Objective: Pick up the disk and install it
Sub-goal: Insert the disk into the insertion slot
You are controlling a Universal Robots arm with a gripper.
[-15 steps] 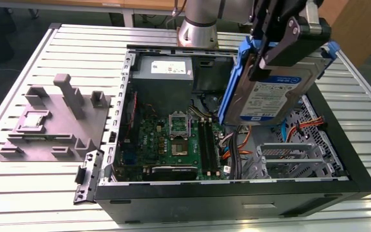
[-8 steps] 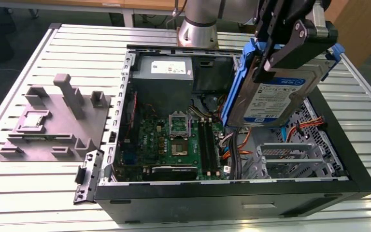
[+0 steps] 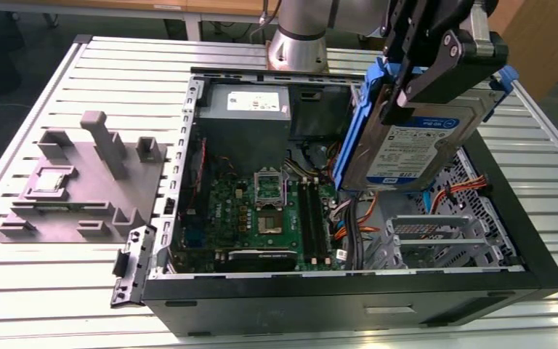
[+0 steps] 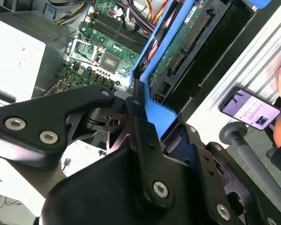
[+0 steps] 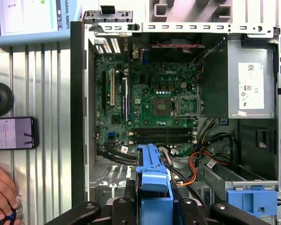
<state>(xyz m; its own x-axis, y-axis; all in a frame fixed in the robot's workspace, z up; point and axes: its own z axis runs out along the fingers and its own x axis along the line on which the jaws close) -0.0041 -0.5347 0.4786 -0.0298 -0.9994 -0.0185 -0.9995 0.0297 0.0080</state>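
I have the disk (image 3: 413, 149) and the pick-up is done; I judge the step in hand to be the carry to the install. My jaws are clenched on the top edge of its blue frame (image 5: 153, 180), one finger on each side. The disk hangs clear of everything, label facing out in the exterior view. It is steeply tilted, almost on edge.

It sits over the open case (image 3: 357, 287), above the end at the exterior view's right, beside the board (image 3: 259, 207) and not over it. Below and just past its lower edge is a silver metal bay (image 3: 434, 236), with orange and red cables (image 3: 453, 190) running close by. I take that bay to be where the disk goes, though I cannot see its rails well enough to be sure.

As I judge it, installing calls for holding the disk on edge, squaring the frame to the bay's opening and keeping clear of those cables. A skewed entry would likely jam the frame.

A hand (image 5: 2, 190) rests on the desk (image 3: 114, 65) outside the case, near a phone (image 5: 13, 133).
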